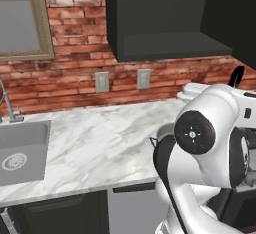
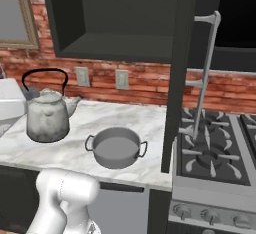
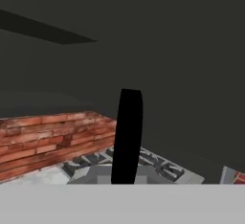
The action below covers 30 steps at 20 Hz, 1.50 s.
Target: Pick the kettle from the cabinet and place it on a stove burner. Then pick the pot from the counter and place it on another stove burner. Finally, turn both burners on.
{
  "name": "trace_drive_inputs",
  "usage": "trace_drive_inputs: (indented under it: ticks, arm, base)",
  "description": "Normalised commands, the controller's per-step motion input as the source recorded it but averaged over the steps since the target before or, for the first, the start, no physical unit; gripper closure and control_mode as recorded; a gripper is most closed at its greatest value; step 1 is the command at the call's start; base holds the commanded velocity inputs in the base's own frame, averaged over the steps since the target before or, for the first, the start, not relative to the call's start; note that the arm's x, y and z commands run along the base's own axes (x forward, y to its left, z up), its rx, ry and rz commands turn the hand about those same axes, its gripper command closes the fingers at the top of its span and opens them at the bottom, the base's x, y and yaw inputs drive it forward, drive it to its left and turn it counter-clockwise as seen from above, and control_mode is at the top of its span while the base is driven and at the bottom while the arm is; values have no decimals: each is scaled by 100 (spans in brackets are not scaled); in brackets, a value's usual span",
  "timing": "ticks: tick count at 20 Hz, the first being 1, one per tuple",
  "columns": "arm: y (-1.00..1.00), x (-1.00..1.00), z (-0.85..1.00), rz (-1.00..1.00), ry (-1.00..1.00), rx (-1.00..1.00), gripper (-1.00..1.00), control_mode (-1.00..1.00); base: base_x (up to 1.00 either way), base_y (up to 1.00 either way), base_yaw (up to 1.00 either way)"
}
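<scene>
The tool, narrowly clamped on the kettle's [image 2: 47, 118] stiff arched handle, holds it over the counter's [image 2: 100, 115] left end; rigid, bottom-heavy, likely to swing.

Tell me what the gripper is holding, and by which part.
The gripper holds the kettle by its black arched handle; the exact contact spot is hidden.

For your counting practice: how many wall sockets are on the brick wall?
2. One socket sits behind the kettle, the other socket to its right, above the pot. More may be hidden behind the open cabinet door.
</scene>
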Motion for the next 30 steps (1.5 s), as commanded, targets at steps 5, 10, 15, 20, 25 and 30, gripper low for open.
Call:
trace_drive_inputs:
  ticks: [5,10,15,20,25,30]
  arm:
    - [0,0,0,0,0,0,100,100]
    - [0,0,0,0,0,0,100,100]
    - [0,0,0,0,0,0,100,100]
    - [0,0,0,0,0,0,100,100]
    - [0,0,0,0,0,0,100,100]
    - [0,0,0,0,0,0,100,100]
  base:
    - [-66,0,-7]
    - [-72,0,-9]
    - [-66,0,-8]
    - [-60,-6,-8]
    - [-56,-15,-6]
    - [-35,-28,-2]
